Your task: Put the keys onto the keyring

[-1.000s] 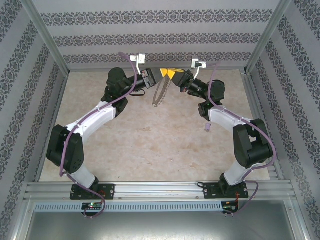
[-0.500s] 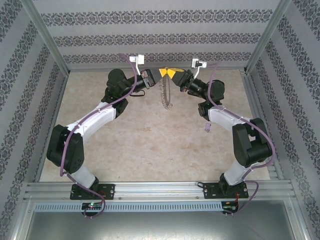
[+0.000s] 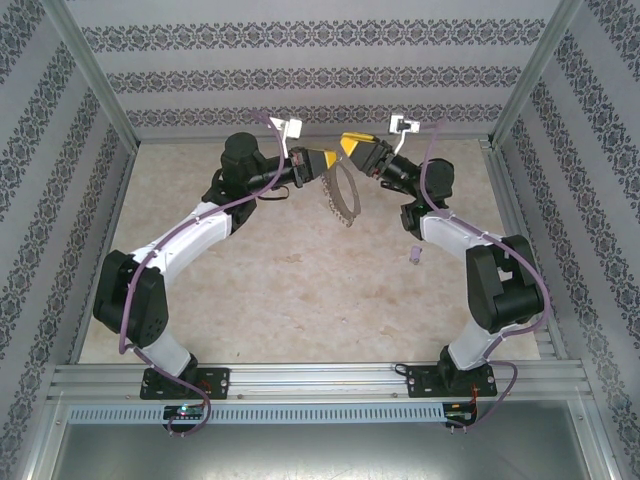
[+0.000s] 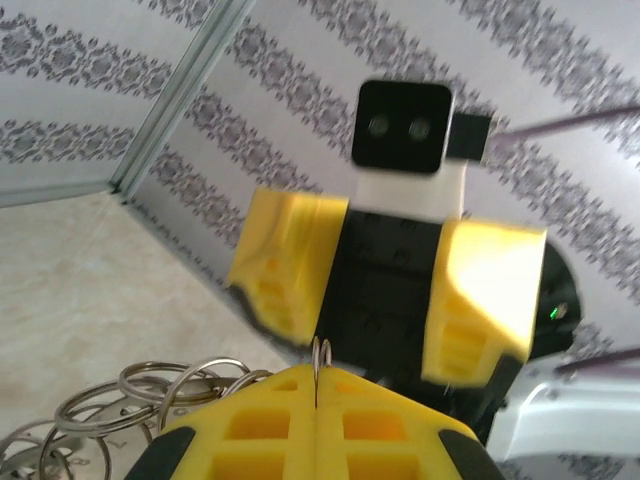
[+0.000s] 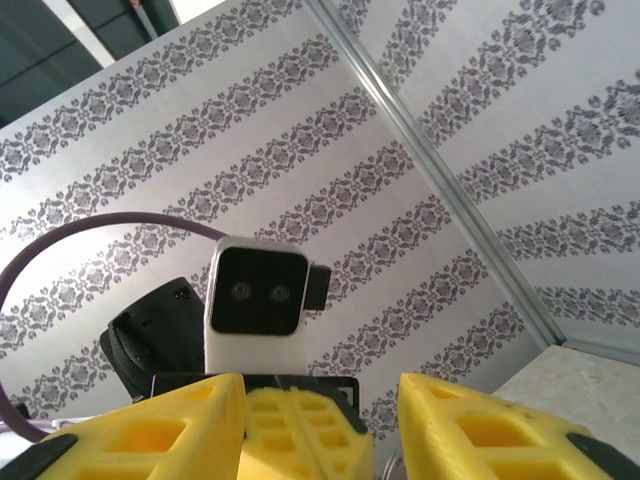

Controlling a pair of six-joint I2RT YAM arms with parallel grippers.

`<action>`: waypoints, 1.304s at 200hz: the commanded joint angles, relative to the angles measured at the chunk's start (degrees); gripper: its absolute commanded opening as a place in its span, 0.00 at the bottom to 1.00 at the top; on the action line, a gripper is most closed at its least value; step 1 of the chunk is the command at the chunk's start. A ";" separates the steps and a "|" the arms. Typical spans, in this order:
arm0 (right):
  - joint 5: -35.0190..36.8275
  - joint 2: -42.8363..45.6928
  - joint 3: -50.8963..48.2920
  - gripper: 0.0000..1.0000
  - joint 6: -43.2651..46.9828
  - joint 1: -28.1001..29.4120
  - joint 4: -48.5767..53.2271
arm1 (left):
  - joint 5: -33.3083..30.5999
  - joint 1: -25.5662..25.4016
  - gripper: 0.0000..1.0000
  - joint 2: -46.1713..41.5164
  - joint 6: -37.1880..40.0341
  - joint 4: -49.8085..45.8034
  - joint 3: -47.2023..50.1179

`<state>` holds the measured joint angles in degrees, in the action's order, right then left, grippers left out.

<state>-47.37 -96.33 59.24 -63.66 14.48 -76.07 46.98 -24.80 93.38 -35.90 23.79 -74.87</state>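
The left gripper is raised above the far part of the table, close to the patterned back wall. Its 2 yellow fingers are pressed together, and the left wrist view shows a thin grey wire pinched in the seam between them. That wire belongs to the keyring, a large thin hoop that hangs down from the left gripper's tips, off the table and tilted, with its lower end nearer the right arm. Its rim carries a fringe of tiny silvery loops, which gives it a chain-like look from above. In the left wrist view, several small silvery loops bunch just beside the left fingers, on their left.

The right gripper faces the left one, tip to tip, just beside the top of the hoop. Its 2 yellow fingers stand apart, holding nothing. From the right wrist view, the left gripper's joined tips sit in the gap between them. Whether they touch the wire cannot be told.

1 small pale-purple piece lies on the table beside the right arm's forearm, well apart from the hoop.
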 commanded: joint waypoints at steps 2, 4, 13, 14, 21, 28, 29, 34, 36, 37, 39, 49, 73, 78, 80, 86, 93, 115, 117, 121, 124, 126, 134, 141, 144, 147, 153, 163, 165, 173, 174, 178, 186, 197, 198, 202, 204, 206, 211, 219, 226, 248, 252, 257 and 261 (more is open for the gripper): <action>-1.86 3.50 -1.77 0.47 -1.59 -1.64 -1.48 | 3.91 -0.60 0.00 -1.65 16.58 -14.26 -5.88; -1.98 3.63 -1.90 0.47 -1.56 -1.71 -1.28 | 4.15 -0.60 0.00 -1.63 17.58 -15.21 -6.11; -2.64 4.06 -2.43 0.47 -1.94 -2.14 -0.84 | 4.69 -0.63 0.00 -1.36 21.41 -19.30 -7.69; -2.72 4.14 -2.49 0.47 -2.06 -2.20 -0.79 | 4.87 -0.62 0.00 -1.32 21.88 -19.70 -7.89; -3.25 4.38 -2.92 0.47 -2.36 -2.50 -0.47 | 5.42 -0.56 0.00 -1.12 24.71 -22.50 -9.15; -4.03 4.64 -3.15 0.47 -2.69 -2.68 0.14 | 5.89 -0.55 0.00 -0.88 27.39 -25.39 -10.41; -4.17 4.65 -3.16 0.47 -2.74 -2.69 0.18 | 5.95 -0.58 0.00 -0.81 27.73 -25.73 -10.57; -4.93 4.80 -3.31 0.47 -2.77 -2.78 0.51 | 6.26 -0.59 0.00 -0.62 29.59 -27.87 -11.56; -5.16 4.83 -3.40 0.47 -2.85 -2.88 0.56 | 6.32 -0.60 0.00 -0.50 30.28 -28.72 -11.89; -5.31 4.88 -3.42 0.47 -2.86 -2.88 0.57 | 6.34 -0.60 0.00 -0.45 30.59 -29.11 -12.10; -5.50 4.92 -3.54 0.47 -2.92 -2.92 0.64 | 6.38 -0.56 0.00 -0.32 31.21 -29.89 -12.53; -6.70 5.10 -4.01 0.47 -3.16 -3.02 0.92 | 6.93 -0.52 0.00 0.18 33.84 -33.16 -14.25; -9.47 5.25 -5.26 0.44 -3.51 -2.95 0.94 | 8.28 -0.46 0.00 1.48 36.71 -37.54 -17.65; -9.90 5.27 -5.52 0.42 -3.49 -2.86 0.93 | 8.55 -0.51 0.00 1.69 36.98 -37.95 -18.12; -10.06 5.34 -5.65 0.42 -3.49 -2.81 0.90 | 8.61 -0.51 0.00 1.84 37.07 -38.08 -18.34; -10.55 5.44 -6.00 0.41 -3.40 -2.72 0.85 | 8.92 -0.46 0.00 2.19 37.28 -38.56 -18.91; -10.93 5.54 -6.47 0.40 -3.28 -2.55 0.76 | 9.35 -0.48 0.00 2.45 37.37 -39.02 -19.44; -11.41 6.04 -7.52 0.36 -2.79 -2.11 0.54 | 10.17 -0.50 0.00 3.36 37.66 -40.13 -20.81; -11.42 6.04 -7.57 0.36 -2.79 -2.03 0.50 | 10.26 -0.47 0.00 3.42 37.66 -40.18 -20.90; -11.51 6.15 -7.65 0.36 -2.76 -2.06 0.44 | 10.24 -0.48 0.00 3.53 37.66 -40.29 -21.09; -11.51 6.21 -7.73 0.36 -2.72 -1.95 0.43 | 10.26 -0.45 0.00 3.60 37.59 -40.27 -21.15; -11.51 6.24 -7.82 0.36 -2.73 -1.97 0.41 | 10.24 -0.50 0.00 3.64 37.64 -40.32 -21.18; -11.75 6.33 -7.91 0.36 -2.61 -1.84 0.40 | 10.37 -0.45 0.00 3.73 37.65 -40.40 -21.41; -11.92 6.36 -7.93 0.35 -2.66 -1.67 0.42 | 10.47 -0.46 0.00 3.77 37.65 -40.53 -21.54; -12.05 6.41 -7.99 0.35 -2.62 -1.65 0.33 | 10.49 -0.47 0.00 3.82 37.59 -40.50 -21.62; -12.04 6.42 -8.02 0.35 -2.62 -1.63 0.31 | 10.54 -0.48 0.00 3.89 37.57 -40.49 -21.68; -12.19 6.58 -8.09 0.34 -2.61 -1.48 0.31 | 10.53 -0.48 0.00 3.91 37.57 -40.57 -21.72; -12.43 6.66 -8.18 0.34 -2.61 -1.44 0.40 | 10.59 -0.43 0.00 3.98 37.57 -40.62 -21.85; -12.47 6.66 -8.13 0.34 -2.61 -1.38 0.40 | 10.59 -0.49 0.00 4.04 37.57 -40.59 -21.86; -12.55 6.60 -8.31 0.34 -2.61 -1.27 0.40 | 10.68 -0.47 0.00 4.01 37.48 -40.58 -21.90; -12.52 6.60 -8.33 0.34 -2.61 -1.24 0.40 | 10.68 -0.49 0.00 4.00 37.48 -40.58 -21.90; -12.54 6.59 -8.42 0.34 -2.53 -1.06 0.44 | 10.81 -0.50 0.00 4.07 37.44 -40.58 -21.90; -12.57 6.46 -8.61 0.34 -2.47 -0.96 0.40 | 10.80 -0.44 0.00 4.08 37.37 -40.61 -21.98; -12.71 6.28 -8.88 0.34 -2.44 -0.80 0.36 | 10.85 -0.49 0.00 4.09 37.31 -40.62 -22.12; -12.64 6.31 -8.92 0.34 -2.44 -0.79 0.33 | 10.90 -0.46 0.00 4.09 37.26 -40.64 -22.09; -12.55 6.33 -9.08 0.34 -2.40 -0.73 0.32 | 10.93 -0.47 0.00 4.09 37.30 -40.59 -22.16; -12.56 6.33 -9.13 0.34 -2.36 -0.76 0.31 | 10.94 -0.46 0.00 4.09 37.31 -40.58 -22.23; -12.54 6.31 -9.21 0.34 -2.39 -0.68 0.31 | 10.94 -0.48 0.00 4.11 37.31 -40.58 -22.24; -12.55 6.33 -9.31 0.34 -2.38 -0.61 0.32 | 10.99 -0.51 0.00 4.09 37.22 -40.58 -22.25; -12.57 6.28 -9.53 0.33 -2.27 -0.48 0.25 | 10.96 -0.43 0.00 4.13 37.22 -40.54 -22.34; -12.61 6.33 -9.67 0.31 -2.19 -0.34 0.22 | 11.00 -0.51 0.00 4.09 37.20 -40.49 -22.31; -12.74 6.36 -9.85 0.24 -2.15 -0.10 0.22 | 11.22 -0.46 0.00 4.17 36.89 -40.32 -22.29; -12.74 6.42 -9.93 0.22 -2.15 -0.15 0.22 | 11.20 -0.45 0.00 4.13 36.79 -40.33 -22.33; -12.74 6.42 -9.94 0.21 -2.12 -0.03 0.24 | 11.30 -0.51 0.00 4.24 36.78 -40.27 -22.34; -12.79 6.42 -9.94 0.20 -2.10 0.02 0.24 | 11.36 -0.49 0.00 4.31 36.74 -40.24 -22.35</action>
<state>-59.09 -91.42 49.71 -66.46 13.69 -73.60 56.12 -24.80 97.65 0.03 -17.17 -95.07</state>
